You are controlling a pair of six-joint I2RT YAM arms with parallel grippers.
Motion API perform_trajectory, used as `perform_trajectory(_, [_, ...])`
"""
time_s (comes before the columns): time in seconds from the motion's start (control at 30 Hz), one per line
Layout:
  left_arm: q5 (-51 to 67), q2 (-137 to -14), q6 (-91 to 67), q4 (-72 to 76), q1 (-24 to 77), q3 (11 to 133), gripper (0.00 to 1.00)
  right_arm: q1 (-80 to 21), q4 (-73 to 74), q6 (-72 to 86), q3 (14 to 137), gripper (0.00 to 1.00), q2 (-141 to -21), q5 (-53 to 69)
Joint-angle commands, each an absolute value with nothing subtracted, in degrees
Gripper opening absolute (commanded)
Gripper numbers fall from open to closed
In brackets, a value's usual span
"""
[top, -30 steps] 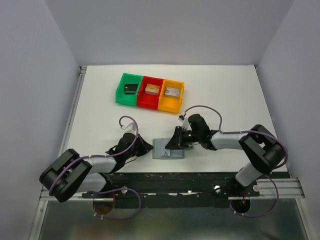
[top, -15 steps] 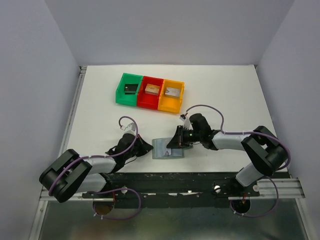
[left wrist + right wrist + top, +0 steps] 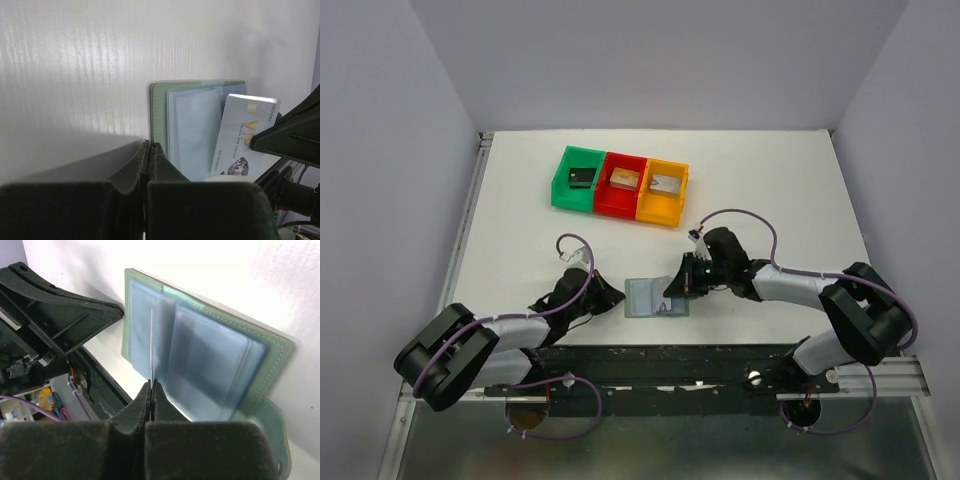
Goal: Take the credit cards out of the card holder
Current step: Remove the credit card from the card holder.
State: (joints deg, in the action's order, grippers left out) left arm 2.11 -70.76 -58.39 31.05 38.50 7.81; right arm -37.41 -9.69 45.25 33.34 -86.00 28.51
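So the left gripper [image 3: 150, 149] is pinched shut, apparently on the left edge of the small grey-green bifold card holder [image 3: 645, 297]. That's lying open on the white table [image 3: 520, 220] near the arm bases. A thin silvery credit card with gold VIP lettering [image 3: 242, 132] pokes partway out of a pale blue pocket, and the right gripper [image 3: 151, 384] is clamped on its edge. Looks like mid-extraction to me. Next it probably wants a straight pull along the pocket without dragging the holder.

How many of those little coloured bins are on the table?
3, side by side on the far side from the arms: the green bin on the left, the red bin in the middle, the orange bin on the right. Nothing seems to hide another.
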Motion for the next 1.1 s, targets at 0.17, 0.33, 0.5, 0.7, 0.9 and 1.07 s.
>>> perform_trajectory(0.17, [1.93,-61.19,-52.04,13.20,38.85,8.25,0.20,-37.00,6.57,36.40,35.41,0.00,-78.05,19.78])
perform_trajectory(0.33, [1.32,-52.40,-50.19,4.59,38.76,13.44,0.74,-37.00,15.37,30.42,40.16,0.00,-72.79,17.31])
perform_trajectory(0.5, [5.61,-40.10,-44.75,2.54,38.06,17.14,0.91,-37.35,20.20,18.57,45.16,0.00,-67.51,33.54])
perform_trajectory(0.7, [24.84,-31.38,-37.36,13.26,36.83,18.36,0.91,-42.26,37.07,6.25,54.04,0.00,-66.09,42.54])
perform_trajectory(0.9, [40.50,-33.66,-37.00,17.58,36.74,22.67,0.88,-48.59,46.04,2.73,60.46,0.00,-67.06,41.84])
perform_trajectory(1.07, [48.94,-37.70,-36.73,17.13,36.74,24.96,0.84,-52.03,49.48,2.20,64.15,0.00,-67.67,39.73])
